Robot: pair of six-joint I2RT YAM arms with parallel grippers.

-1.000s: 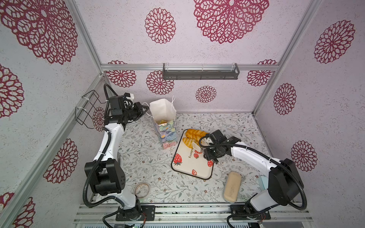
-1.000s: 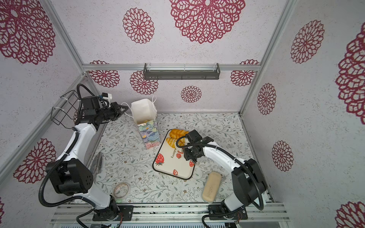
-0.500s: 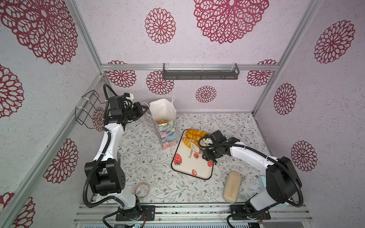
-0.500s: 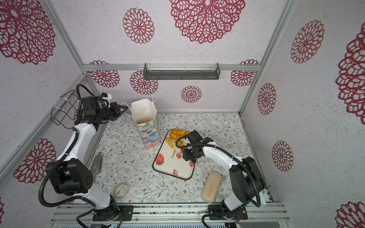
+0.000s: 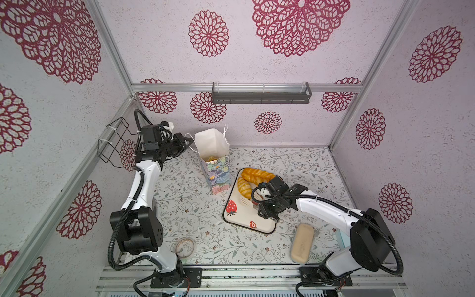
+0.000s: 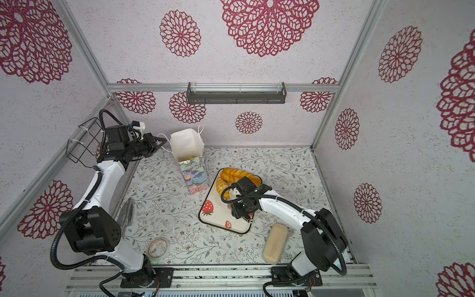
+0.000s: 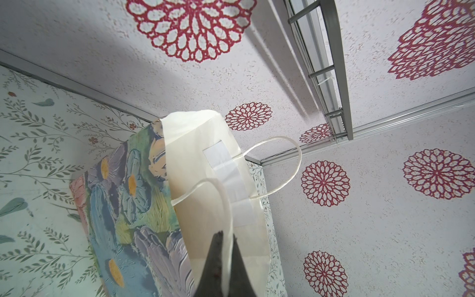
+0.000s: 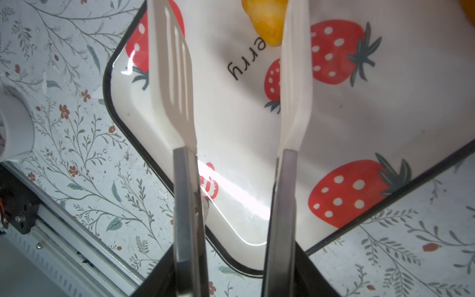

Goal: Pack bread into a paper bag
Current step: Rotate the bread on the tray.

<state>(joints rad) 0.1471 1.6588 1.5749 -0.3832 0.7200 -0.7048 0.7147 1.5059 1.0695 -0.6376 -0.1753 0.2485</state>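
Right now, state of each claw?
Left claw: closed on the bag handle.
Right claw: closed on the tongs, tongs open over the tray.

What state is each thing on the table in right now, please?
paper bag, upright, mouth open, bread inside.
left claw, shut on the bag's cord handle.
right claw, shut on the tongs.
tongs, blades apart over the tray, pinching nothing.
tray, flat on the table, mostly bare.
twisted loaf, lying on the tray.
croissant, lying on the tray beside it.
beige block, lying on the table.
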